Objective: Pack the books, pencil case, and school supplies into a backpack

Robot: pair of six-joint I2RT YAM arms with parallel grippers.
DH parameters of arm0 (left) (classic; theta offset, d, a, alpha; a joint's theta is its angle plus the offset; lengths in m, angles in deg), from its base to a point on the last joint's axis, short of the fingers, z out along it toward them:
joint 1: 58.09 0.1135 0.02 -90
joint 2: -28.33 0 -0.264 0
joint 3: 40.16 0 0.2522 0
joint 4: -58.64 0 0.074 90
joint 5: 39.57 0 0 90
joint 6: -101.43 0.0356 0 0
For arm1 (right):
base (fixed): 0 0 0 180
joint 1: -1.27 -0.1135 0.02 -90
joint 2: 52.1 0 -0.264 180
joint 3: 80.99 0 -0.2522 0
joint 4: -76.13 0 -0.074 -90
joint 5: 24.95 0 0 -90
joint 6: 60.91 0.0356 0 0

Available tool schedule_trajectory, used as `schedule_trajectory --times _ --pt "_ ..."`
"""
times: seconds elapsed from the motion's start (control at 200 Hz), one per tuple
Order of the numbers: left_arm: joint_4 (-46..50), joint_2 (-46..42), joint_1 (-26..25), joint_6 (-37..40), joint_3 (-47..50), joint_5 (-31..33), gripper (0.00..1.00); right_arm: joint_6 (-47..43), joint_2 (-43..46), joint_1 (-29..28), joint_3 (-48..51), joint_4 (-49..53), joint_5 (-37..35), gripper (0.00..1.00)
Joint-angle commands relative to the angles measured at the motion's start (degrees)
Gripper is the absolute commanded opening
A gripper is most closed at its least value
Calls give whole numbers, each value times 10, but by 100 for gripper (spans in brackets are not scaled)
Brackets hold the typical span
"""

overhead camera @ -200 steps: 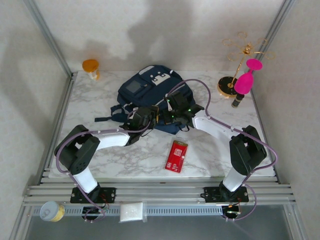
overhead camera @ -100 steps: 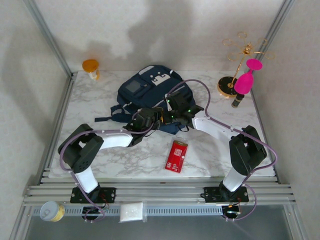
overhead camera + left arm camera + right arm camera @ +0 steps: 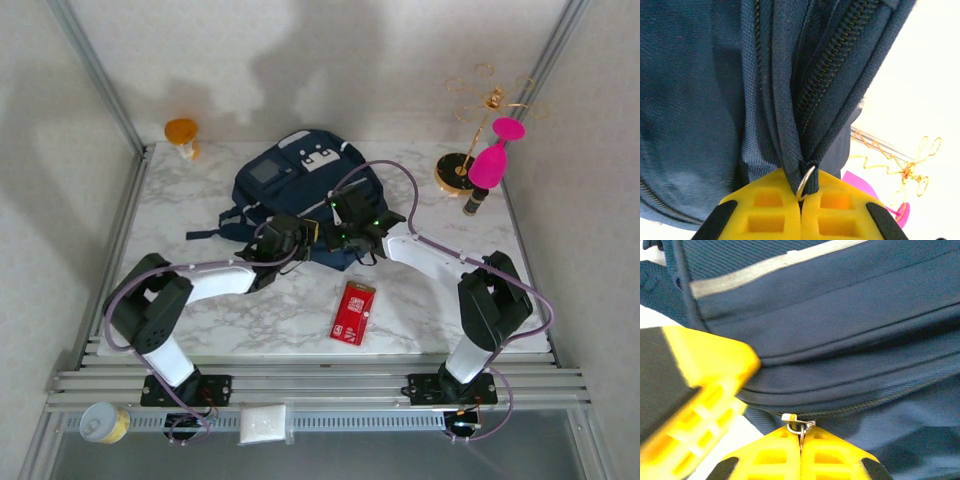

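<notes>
backpack (image 3: 290, 185): navy, lying flat at the back-middle of the table (image 3: 430, 290); white patches toward the far wall, dark straps trailing left.
left hand (image 3: 305, 234): at the pack's near edge, fingers fully closed. Its yellow pads pinch the zip ring (image 3: 805, 180) where two zip tracks meet.
zip ring: thin metal loop on a fabric tab. Its lower part is hidden between the pads, so how deep the grip goes is unclear.
right hand (image 3: 338, 228): just beside the left hand on the same near edge, fingers closed tight on a zip pull (image 3: 799, 426).
zip pull: small metal tab on a seam that looks closed, below the pale stripe (image 3: 765, 267).
hand spacing: very close. One left-hand pad (image 3: 705, 380) shows in the right wrist view, near the pull.
school supplies (image 3: 353, 313): red packet flat on the table, on the near side of the pack, between the arms, apart from both hands.
background: orange cup (image 3: 182, 133) at the far left corner; gold stand (image 3: 480, 110) and pink piece (image 3: 490, 165) at far right.
</notes>
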Motion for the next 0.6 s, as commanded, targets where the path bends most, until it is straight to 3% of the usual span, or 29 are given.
schedule_trajectory --times 0.0,0.165,0.245,0.37,0.441,0.511,0.591 --pt "160 -60 84 110 33 47 0 -16 22 28 -25 66 -54 0" --pt "204 -144 202 224 73 -19 0 -31 4 32 -40 79 -37 0" --pt "228 -167 249 283 63 -53 0 -47 -11 25 -53 72 11 0" --pt "237 -182 272 320 50 -110 0 -58 -29 -24 -79 38 45 0" --pt "209 -188 253 302 57 -159 25 -42 -42 -30 -91 19 83 0" --pt "173 -212 216 256 76 -157 46 -33 -43 -34 -86 -2 94 0" --pt "164 -235 161 210 86 -115 59 -29 -38 -35 -69 -20 93 0"
